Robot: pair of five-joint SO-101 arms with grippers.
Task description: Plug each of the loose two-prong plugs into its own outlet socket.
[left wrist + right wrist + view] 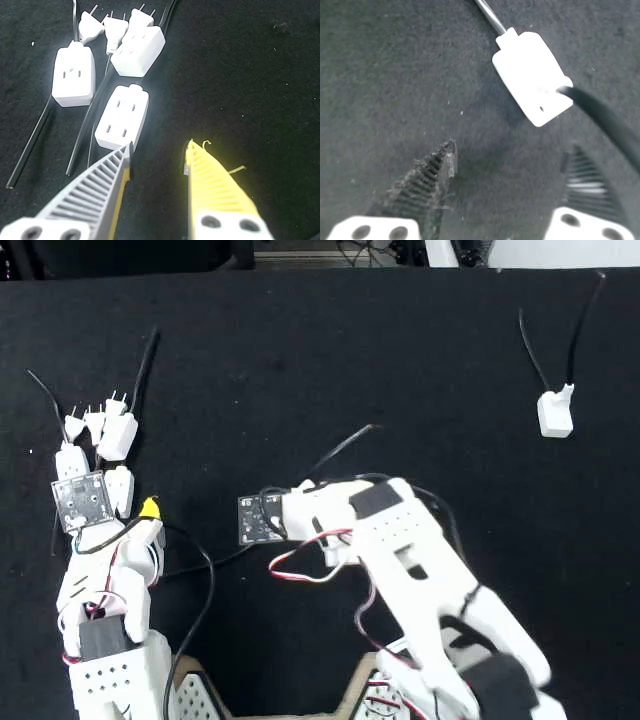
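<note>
Showing the left end effector (159, 145) open beside an outlet socket (122, 117), with loose two-prong plugs (114, 30) lying unplugged just beyond on the counter (250, 75); the right end effector (513, 146), also open, faces a corded white block (530, 75). No plug seems inserted.

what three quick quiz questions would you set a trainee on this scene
1. True or false: the left end effector is shut on a two-prong plug.
2. In the high view, where does the lone outlet socket lie on the black table? A) beside the left arm B) far right, by itself C) under the right arm
3. Fill in: one finger of the left end effector is yellow, the other is ___.
Key: 1 false, it is open and empty; 2 B; 3 grey.
</note>
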